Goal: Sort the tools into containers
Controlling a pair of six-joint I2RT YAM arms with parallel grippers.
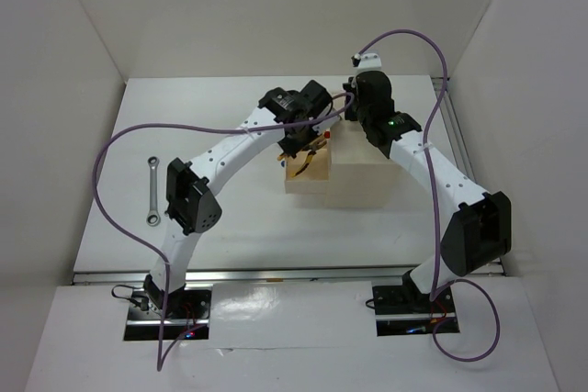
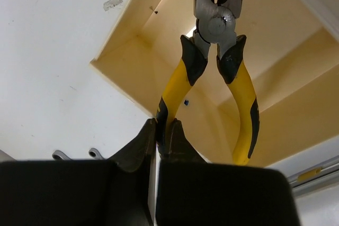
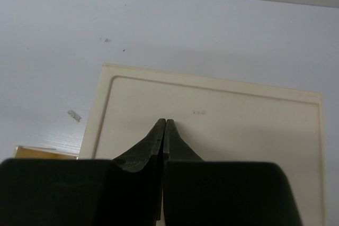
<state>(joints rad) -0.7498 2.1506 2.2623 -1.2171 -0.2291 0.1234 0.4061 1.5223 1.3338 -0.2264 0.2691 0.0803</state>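
Left arm (image 1: 230,149) reaches over drawer (image 2: 127,62), fingers (image 2: 139,145) pinching pliers (image 2: 241,88).

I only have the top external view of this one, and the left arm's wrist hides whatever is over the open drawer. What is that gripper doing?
Observer: The left gripper is shut on one yellow-black handle of the pliers, which hang over the open drawer.
Operator: And the right gripper? From above I can't see its fingers.
Observer: The right gripper is shut with nothing between its fingers, above the flat top of the beige box.
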